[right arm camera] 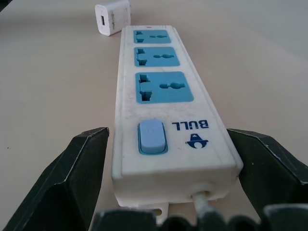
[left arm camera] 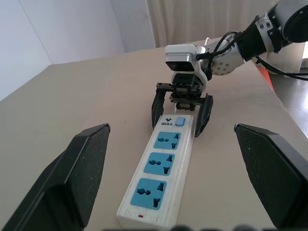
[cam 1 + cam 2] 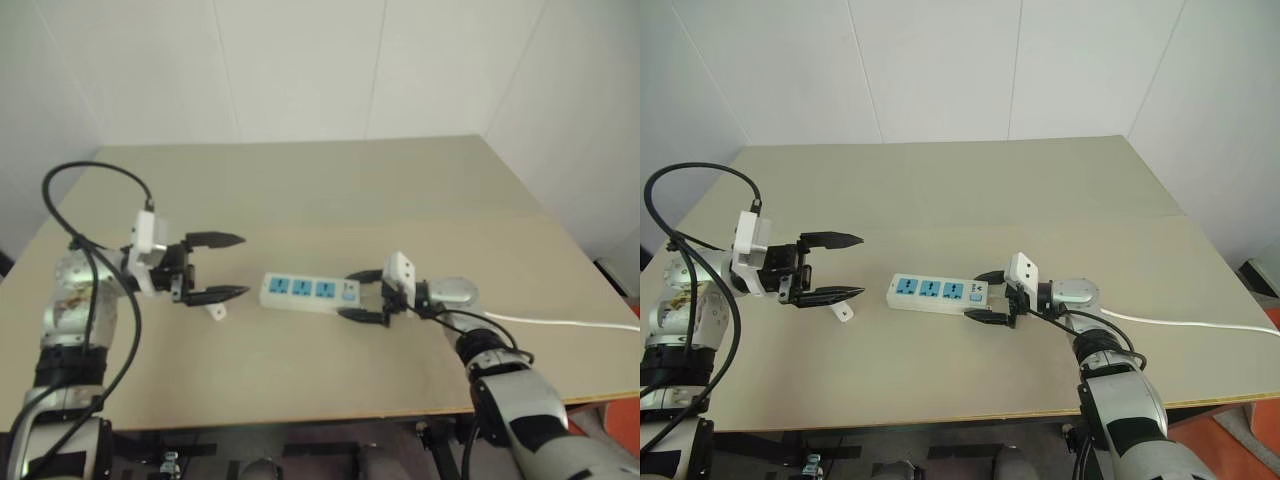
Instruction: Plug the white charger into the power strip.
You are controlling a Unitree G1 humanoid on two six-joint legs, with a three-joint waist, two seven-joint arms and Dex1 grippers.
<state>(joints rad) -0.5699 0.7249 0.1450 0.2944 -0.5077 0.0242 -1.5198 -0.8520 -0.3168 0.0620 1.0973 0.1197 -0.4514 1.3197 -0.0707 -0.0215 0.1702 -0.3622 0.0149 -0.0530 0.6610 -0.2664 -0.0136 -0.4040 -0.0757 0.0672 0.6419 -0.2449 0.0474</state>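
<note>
Saw the power strip (image 3: 308,292) flat near the middle of the table (image 3: 330,190), closer to the front edge, 3 blue sockets up, cord (image 3: 560,322) running toward the right edge. Found the right gripper (image 3: 364,298) at the switch end, fingers standing open on both sides of the strip, not yet pressing it as far as visible. Found the left gripper (image 3: 226,266) above the table, fingers spread wide, holding nothing. Noticed the white charger (image 3: 217,311) lying on the table just beside the strip's left end, below the left gripper. Judged the step as bracing the strip. Next, probably: lower the left gripper and pinch the charger, prongs toward a socket.
</note>
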